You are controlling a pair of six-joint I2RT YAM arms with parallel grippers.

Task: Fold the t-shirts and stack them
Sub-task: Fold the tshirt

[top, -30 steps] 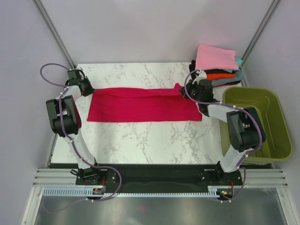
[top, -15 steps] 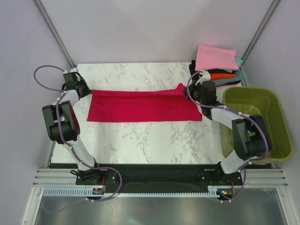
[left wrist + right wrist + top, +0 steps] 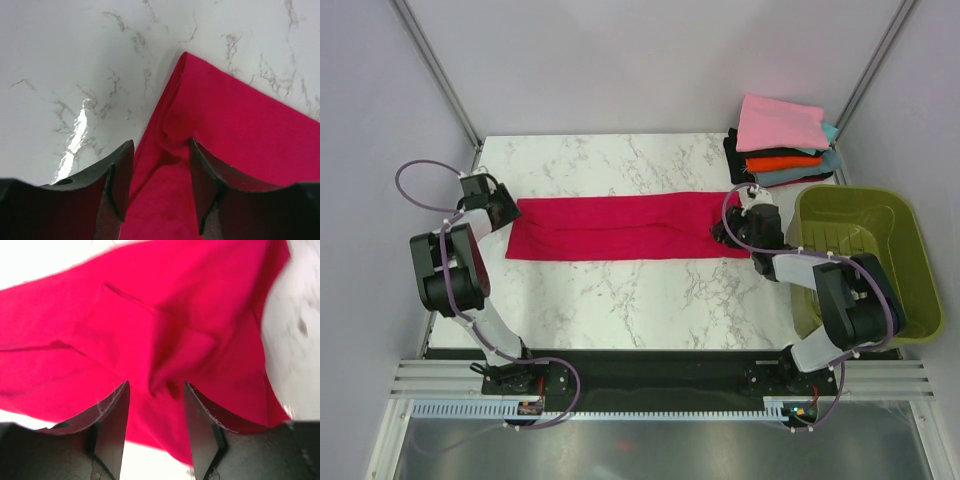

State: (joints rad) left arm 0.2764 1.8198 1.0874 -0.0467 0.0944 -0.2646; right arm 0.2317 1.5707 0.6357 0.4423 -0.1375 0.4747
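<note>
The crimson-red t-shirt lies as a long, flat strip across the marble table. My left gripper is at the strip's left end. It is open, and its jaws straddle a creased corner of the red cloth without pinching it. My right gripper is at the right end, also open, with a raised fold of the red cloth between and just beyond its fingers. At the table's back right corner is a stack of folded t-shirts with pink on top, then orange, black and teal-grey.
An olive-green plastic basket stands over the table's right edge, close beside my right arm. Grey walls and slanted metal posts enclose the back and sides. Bare marble stretches from the red strip to the arm bases.
Both grippers were shut on the strip's far corners. They have carried them a little nearer, lowered them and opened, so the cloth now lies flat. The right gripper moved the most.
</note>
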